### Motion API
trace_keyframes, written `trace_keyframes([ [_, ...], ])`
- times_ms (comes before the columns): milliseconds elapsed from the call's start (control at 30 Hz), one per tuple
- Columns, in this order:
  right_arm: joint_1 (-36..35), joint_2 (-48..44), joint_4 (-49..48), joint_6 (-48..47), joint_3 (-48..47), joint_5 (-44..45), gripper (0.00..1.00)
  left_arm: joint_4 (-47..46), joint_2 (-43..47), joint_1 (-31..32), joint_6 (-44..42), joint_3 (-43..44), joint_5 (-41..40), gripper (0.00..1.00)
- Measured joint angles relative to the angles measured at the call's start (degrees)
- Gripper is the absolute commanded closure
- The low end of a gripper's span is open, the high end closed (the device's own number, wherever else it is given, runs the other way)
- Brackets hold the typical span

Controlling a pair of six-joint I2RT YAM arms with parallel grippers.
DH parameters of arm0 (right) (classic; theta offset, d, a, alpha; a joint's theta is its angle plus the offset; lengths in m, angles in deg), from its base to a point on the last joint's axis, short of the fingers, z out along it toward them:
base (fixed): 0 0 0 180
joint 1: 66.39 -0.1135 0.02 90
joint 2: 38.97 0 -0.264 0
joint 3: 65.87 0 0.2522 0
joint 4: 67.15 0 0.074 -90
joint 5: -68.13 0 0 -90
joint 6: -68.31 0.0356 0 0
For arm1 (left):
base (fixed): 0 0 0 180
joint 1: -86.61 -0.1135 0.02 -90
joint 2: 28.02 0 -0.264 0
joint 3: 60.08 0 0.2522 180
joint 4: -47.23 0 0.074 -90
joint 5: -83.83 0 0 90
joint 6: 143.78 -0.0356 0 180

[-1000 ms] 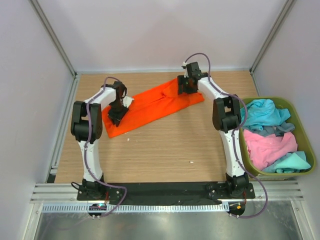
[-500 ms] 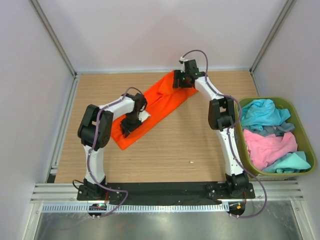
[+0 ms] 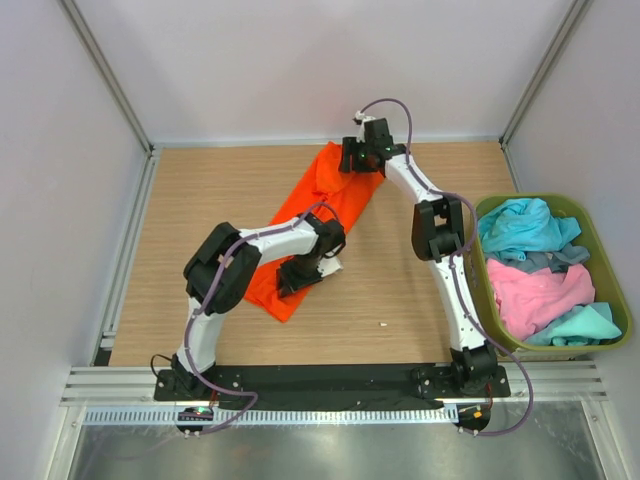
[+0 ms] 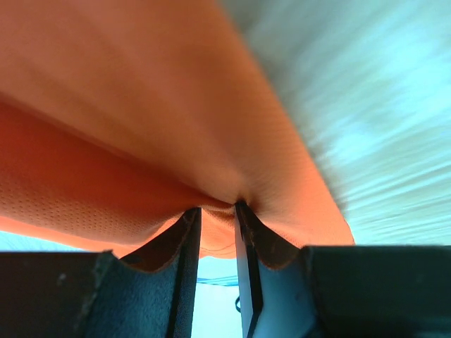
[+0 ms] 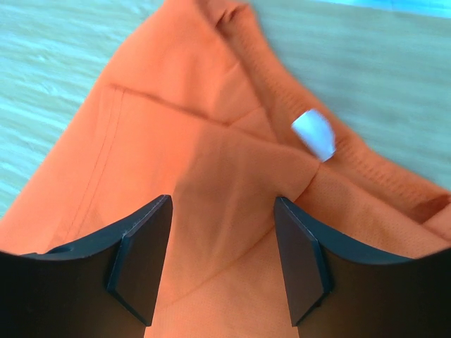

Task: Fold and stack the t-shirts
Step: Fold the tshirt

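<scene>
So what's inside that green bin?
In the bin: a crumpled turquoise shirt at the far end, a pink shirt nearer, grey cloth between. Whatever lies beneath them is covered.

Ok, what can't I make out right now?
- Top view: the left gripper and its arm cover the near end of the orange t-shirt.
- Left wrist: cloth fills part of the frame; table blurred.
- Right wrist: whether the right gripper touches the cloth; white label print too small.
- Top view: heaped t-shirts in the bin overlap; count unclear.

The left gripper [image 4: 217,208] is bent inward, jaws slightly open on the orange t-shirt [image 4: 141,105]. The right gripper [image 5: 222,208] is stretched far forward, jaws spread.
</scene>
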Motion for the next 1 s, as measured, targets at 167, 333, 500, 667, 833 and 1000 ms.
trace_keyframes([
  [167, -0.61, 3.54, -0.13, 0.26, -5.60, -0.13, 0.34, 2.58, -2.62, 4.35, 2.34, 3.39, 0.63, 0.73],
  [333, -1.44, 4.17, -0.50, 0.24, -6.38, -0.57, 0.34, 5.62, -6.01, 7.41, 4.39, 8.46, 1.55, 0.73],
  [500, -2.40, 5.09, -1.36, 0.24, -7.61, -0.92, 0.34, 7.56, -8.39, 9.49, 5.81, 12.35, 2.71, 0.73],
  [667, -3.58, 5.81, -1.81, 0.26, -8.61, -1.51, 0.34, 9.09, -10.51, 11.30, 6.43, 16.13, 3.85, 0.73],
  [833, -4.72, 6.45, -2.10, 0.42, -9.55, -1.77, 0.34, 10.05, -12.48, 12.81, 7.63, 20.28, 5.46, 0.73],
  [1000, -5.51, 7.28, -2.80, 0.46, -10.80, -2.10, 0.34, 10.14, -13.99, 13.84, 9.46, 24.00, 7.67, 0.65],
])
